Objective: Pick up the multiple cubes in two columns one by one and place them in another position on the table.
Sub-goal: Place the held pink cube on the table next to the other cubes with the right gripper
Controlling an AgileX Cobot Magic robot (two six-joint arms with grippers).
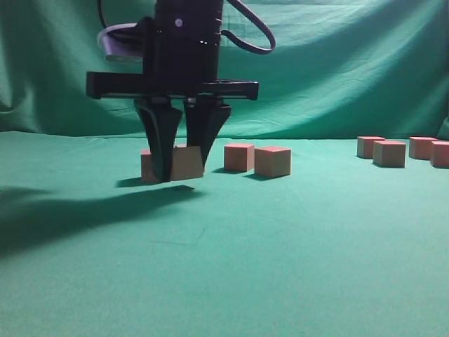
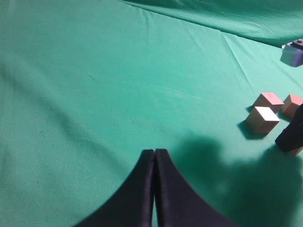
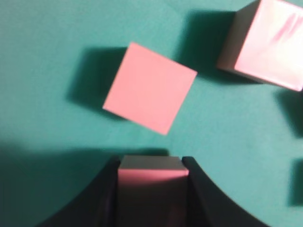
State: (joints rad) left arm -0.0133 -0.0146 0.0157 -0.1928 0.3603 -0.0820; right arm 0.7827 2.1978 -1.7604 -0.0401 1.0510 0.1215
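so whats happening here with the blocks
The right gripper is closed on one cube, holding it just above the green table beside a cluster of other cubes. A second group sits farther right. The left gripper is shut and empty, hovering over bare cloth away from the cubes.

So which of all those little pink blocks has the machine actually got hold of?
Start at the big black right gripper hanging over the left part of the green table. The held cube is pinched between its two dark fingers. Unlike the neighbouring cubes resting on the cloth, this one hangs just above it, over its own shadow.
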